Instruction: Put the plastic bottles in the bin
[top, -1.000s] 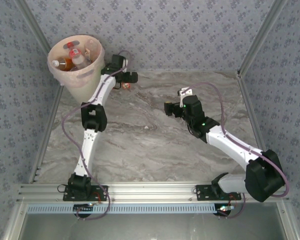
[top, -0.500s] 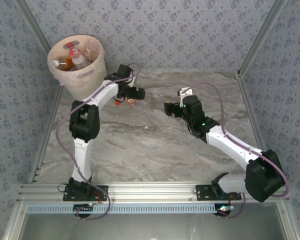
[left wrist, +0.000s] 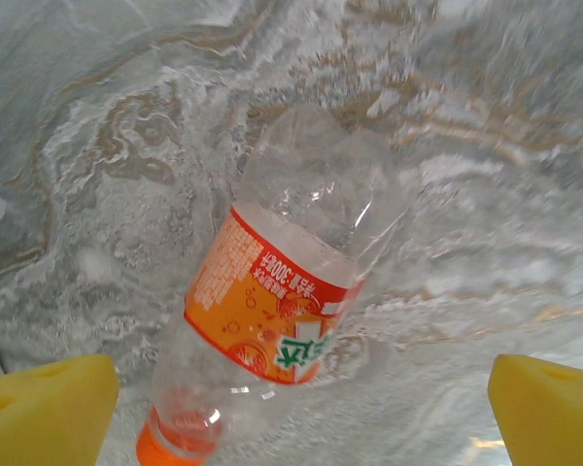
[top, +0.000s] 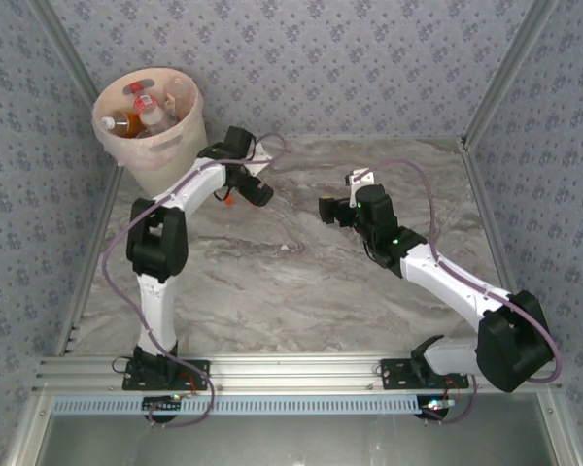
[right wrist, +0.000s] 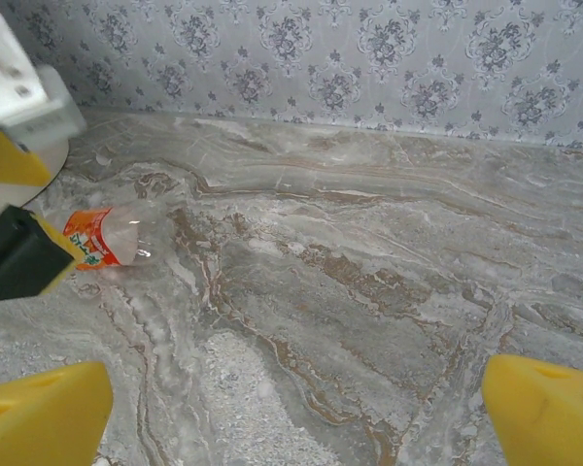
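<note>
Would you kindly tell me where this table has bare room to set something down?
Bare marble lies between the left arm and right arm, down to the near rail, and along the far wall beyond the right claw. Crowded: the far-left corner, with bin, left claw and orange-labelled bottle.

White arms [top: 189, 189], black joints, mauve cables, seemingly foam-padded yellow fingertips [left wrist: 44, 408].

The bin [top: 160, 160] stands at the worktop's [top: 301, 282] far left corner, several bottles [top: 146, 115] inside (perhaps four); another bottle [left wrist: 277, 311] lies on the worktop just right of it.
</note>
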